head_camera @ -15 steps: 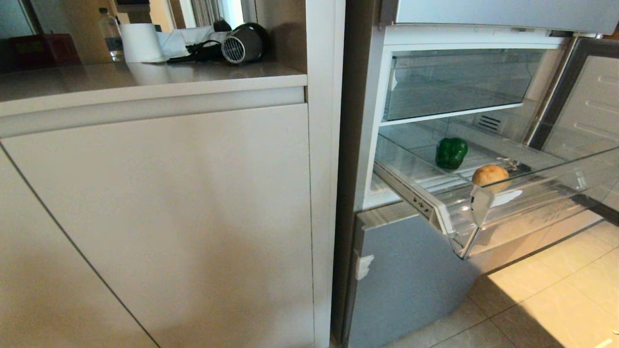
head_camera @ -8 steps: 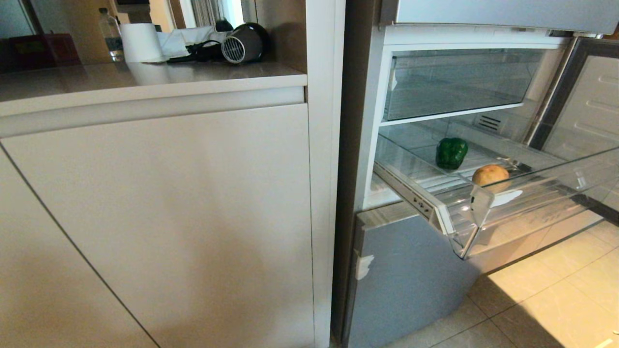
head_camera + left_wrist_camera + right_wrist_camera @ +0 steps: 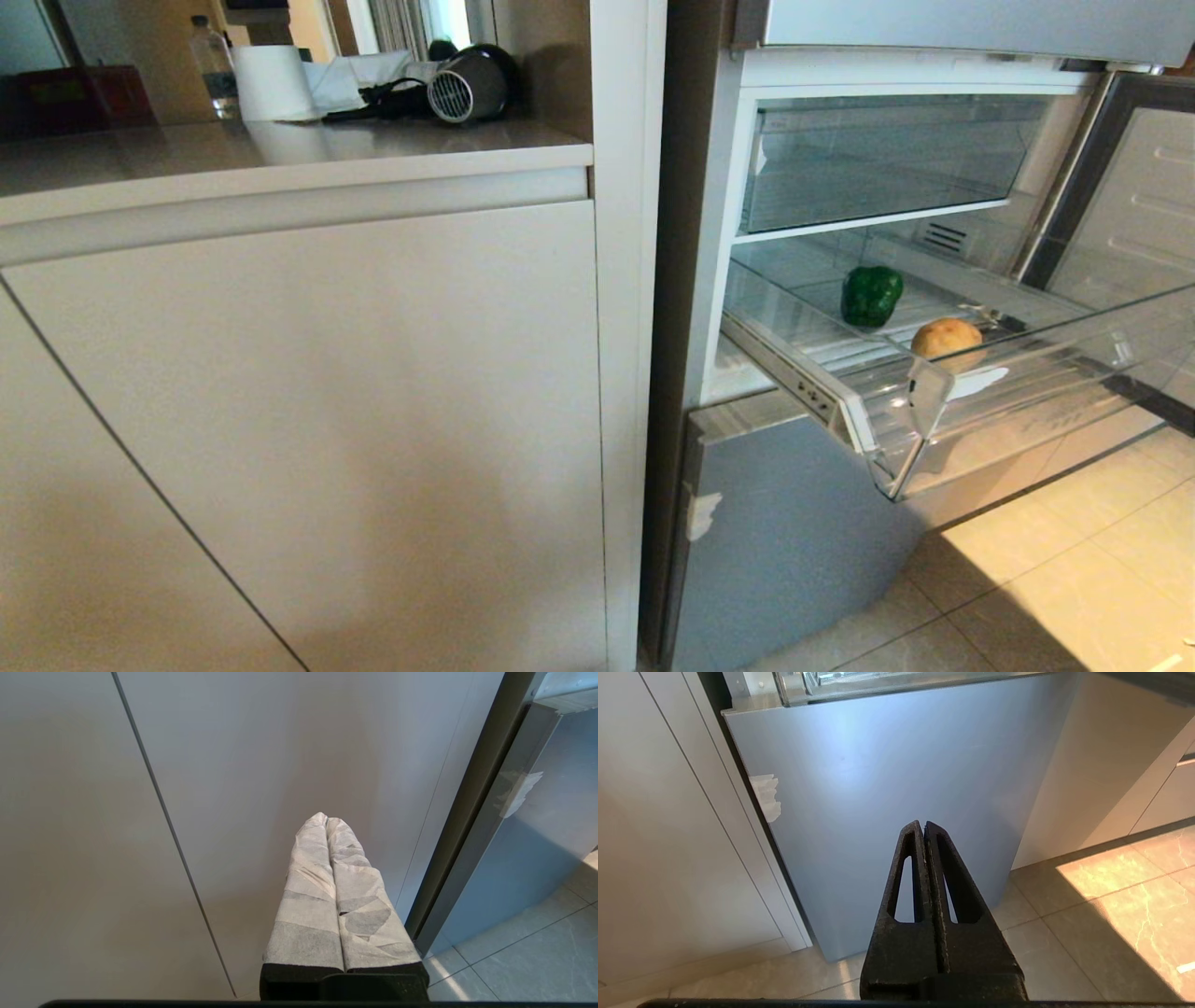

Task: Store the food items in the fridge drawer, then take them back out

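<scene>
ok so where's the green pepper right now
In the head view the green bell pepper sits on the right, inside the pulled-out clear fridge drawer, behind and left of the golden-brown lump.

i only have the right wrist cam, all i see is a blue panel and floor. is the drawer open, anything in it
Observer: Yes. In the head view the fridge drawer is pulled out, with a green bell pepper in it.
Operator: just the pepper
Observer: No, a golden-brown roundish lump lies nearer the drawer's front wall, apart from the pepper.
Operator: where's the left gripper
Observer: The left gripper is shut and empty, facing the pale cabinet door beside the fridge.
Operator: either arm near the food
Observer: No. Neither arm shows in the head view.
</scene>
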Robot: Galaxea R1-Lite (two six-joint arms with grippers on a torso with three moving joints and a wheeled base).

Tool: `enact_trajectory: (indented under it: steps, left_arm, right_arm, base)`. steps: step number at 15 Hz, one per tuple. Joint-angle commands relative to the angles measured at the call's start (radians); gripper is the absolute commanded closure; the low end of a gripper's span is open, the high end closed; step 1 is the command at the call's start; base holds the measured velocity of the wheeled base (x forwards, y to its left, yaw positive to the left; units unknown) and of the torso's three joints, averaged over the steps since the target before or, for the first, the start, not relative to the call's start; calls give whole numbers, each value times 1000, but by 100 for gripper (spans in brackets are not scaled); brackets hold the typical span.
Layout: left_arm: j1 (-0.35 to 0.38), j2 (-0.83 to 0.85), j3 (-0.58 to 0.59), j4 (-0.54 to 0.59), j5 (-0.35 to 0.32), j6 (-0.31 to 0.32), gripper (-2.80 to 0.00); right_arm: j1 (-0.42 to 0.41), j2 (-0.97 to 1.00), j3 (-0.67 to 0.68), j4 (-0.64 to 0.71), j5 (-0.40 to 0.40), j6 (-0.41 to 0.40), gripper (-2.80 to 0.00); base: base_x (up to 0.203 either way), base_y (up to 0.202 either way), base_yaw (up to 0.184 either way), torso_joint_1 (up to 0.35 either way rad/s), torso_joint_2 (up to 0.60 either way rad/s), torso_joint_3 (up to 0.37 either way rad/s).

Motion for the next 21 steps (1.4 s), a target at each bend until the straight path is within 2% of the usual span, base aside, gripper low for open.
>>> enact_trajectory:
  steps: [1, 6, 9, 21]
  left_arm:
    - [0, 0, 11, -1, 0, 0, 0]
    - [0, 0, 11, -1, 0, 0, 0]
    - [0, 0, 11, -1, 0, 0, 0]
    - [0, 0, 11, -1, 0, 0, 0]
  right_arm:
    - [0, -2, 3, 3, 0, 0, 0]
    - [0, -2, 1, 4, -2, -9, 0]
    - [0, -2, 3, 4, 6, -46, 0]
    - [0, -2, 3, 4, 8, -43, 0]
  base:
    - [0, 0, 0, 0, 0, 0]
    - [0, 0, 0, 87, -217, -138]
    - [0, 0, 0, 195, -498, -305]
    - [0, 0, 0, 237, -541, -312]
